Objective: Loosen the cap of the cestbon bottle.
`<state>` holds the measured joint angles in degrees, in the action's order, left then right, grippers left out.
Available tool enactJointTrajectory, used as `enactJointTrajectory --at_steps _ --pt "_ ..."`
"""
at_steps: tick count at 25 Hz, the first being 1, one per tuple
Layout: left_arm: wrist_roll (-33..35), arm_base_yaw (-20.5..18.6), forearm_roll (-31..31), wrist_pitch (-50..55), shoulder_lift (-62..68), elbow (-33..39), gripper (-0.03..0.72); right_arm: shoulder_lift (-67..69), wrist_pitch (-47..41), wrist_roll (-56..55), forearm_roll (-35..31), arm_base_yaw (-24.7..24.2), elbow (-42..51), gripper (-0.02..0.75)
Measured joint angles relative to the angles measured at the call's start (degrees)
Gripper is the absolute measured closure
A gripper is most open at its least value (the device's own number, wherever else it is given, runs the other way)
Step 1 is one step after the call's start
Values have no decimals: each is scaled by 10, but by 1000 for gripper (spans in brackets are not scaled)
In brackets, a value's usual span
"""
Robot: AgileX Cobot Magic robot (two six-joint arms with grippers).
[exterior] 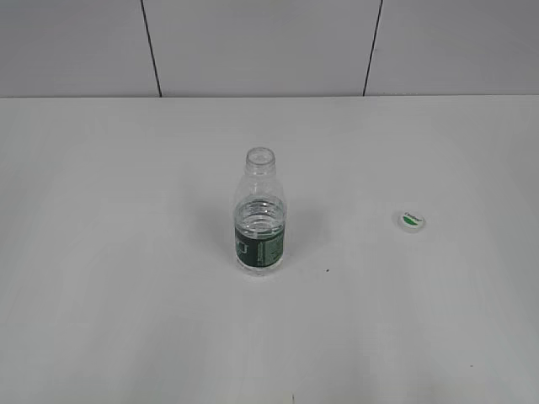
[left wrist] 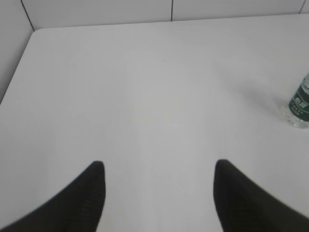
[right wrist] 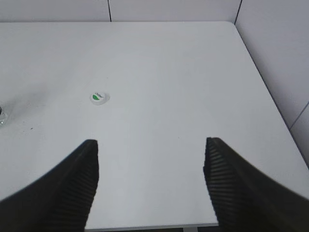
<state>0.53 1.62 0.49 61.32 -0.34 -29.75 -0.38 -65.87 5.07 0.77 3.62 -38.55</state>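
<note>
The cestbon bottle (exterior: 259, 215) stands upright in the middle of the white table, its neck open with no cap on it. Its green label shows at the right edge of the left wrist view (left wrist: 300, 100). The cap (exterior: 410, 220) lies on the table to the bottle's right, green mark up; it also shows in the right wrist view (right wrist: 98, 97). My left gripper (left wrist: 159, 166) is open and empty, far left of the bottle. My right gripper (right wrist: 150, 145) is open and empty, near the table's front edge, well short of the cap. Neither arm shows in the exterior view.
The white table (exterior: 126, 295) ends at a grey panelled wall (exterior: 253, 42) at the back. Its right edge and back right corner show in the right wrist view (right wrist: 270, 96). A small dark speck (exterior: 328, 270) lies near the bottle.
</note>
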Motion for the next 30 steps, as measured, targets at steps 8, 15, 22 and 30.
enactJointTrajectory --at_steps 8,15,22,30 --pt "0 0 0 1 0 0 256 0 9 0 -1 0 68 216" --pt "0 0 1 1 0 0 256 0 28 4 -8 0 89 217" --pt "0 0 1 1 0 0 256 0 31 4 -8 0 89 217" --pt "0 0 1 1 0 0 256 0 31 5 -8 0 89 217"
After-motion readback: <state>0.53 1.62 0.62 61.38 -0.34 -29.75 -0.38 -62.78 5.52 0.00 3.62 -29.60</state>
